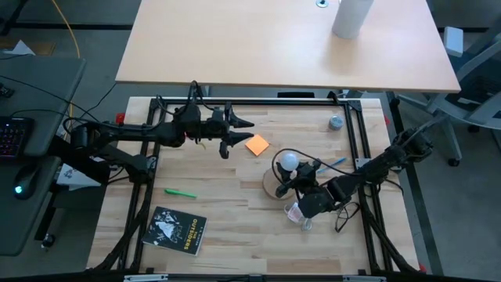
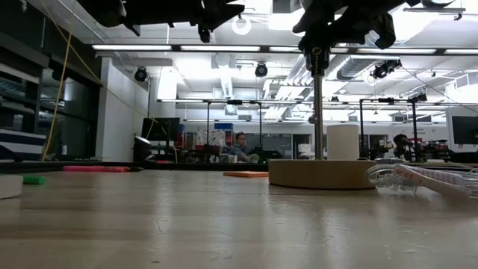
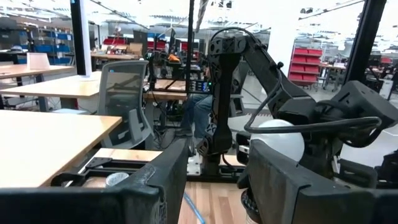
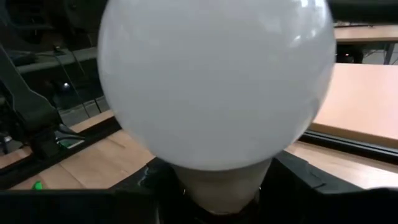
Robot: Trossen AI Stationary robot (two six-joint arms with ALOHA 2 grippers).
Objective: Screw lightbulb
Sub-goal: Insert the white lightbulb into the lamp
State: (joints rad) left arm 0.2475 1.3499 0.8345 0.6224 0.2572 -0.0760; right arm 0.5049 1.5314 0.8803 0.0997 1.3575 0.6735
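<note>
The lightbulb (image 1: 290, 160), a white frosted globe, is held above the table by my right gripper (image 1: 298, 175), which is shut on it. It fills the right wrist view (image 4: 214, 81). Below it stands a tan wooden disc (image 1: 274, 186). In the low view a thin upright stem (image 2: 317, 104) rises from the disc (image 2: 321, 173) toward that gripper. Whether the bulb's base meets a socket is hidden. My left gripper (image 1: 233, 135) hovers open over the table's far left part, holding nothing. Its fingers frame the bulb (image 3: 280, 140) from afar. My right gripper pinches the bulb's narrow neck (image 4: 217, 177) just under the globe, one finger on either side. The fingers reach in about level, slanting from the table's near right. The bulb sits globe up, clear of the table, over the wooden disc.
An orange note (image 1: 257, 144) lies between the two grippers. A green marker (image 1: 180, 192) and a black booklet (image 1: 178, 229) lie near left. A blue pen (image 1: 333, 163), a clear packet (image 1: 297, 211) and a small grey thing (image 1: 336, 122) lie on the right. A black frame (image 1: 356, 133) edges the table.
</note>
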